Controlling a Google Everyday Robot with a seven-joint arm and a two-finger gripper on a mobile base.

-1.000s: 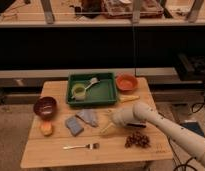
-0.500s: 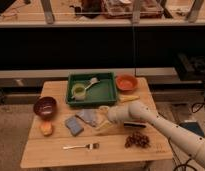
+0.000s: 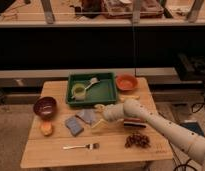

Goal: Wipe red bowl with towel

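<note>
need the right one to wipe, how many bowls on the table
2: a red bowl right of the green tray, a dark bowl at the left edge of the table. The gripper is mid-table beside the towel. The arm may hide more.

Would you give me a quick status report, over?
Gripper at grey towel, mid-table. Red bowl right of green tray, untouched. Blue sponge beside towel.

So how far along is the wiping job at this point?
Nothing looks wiped yet. The gripper is down at the grey towel, which lies flat mid-table. Left: lift the towel, carry it to the red bowl beside the green tray, and wipe.
</note>
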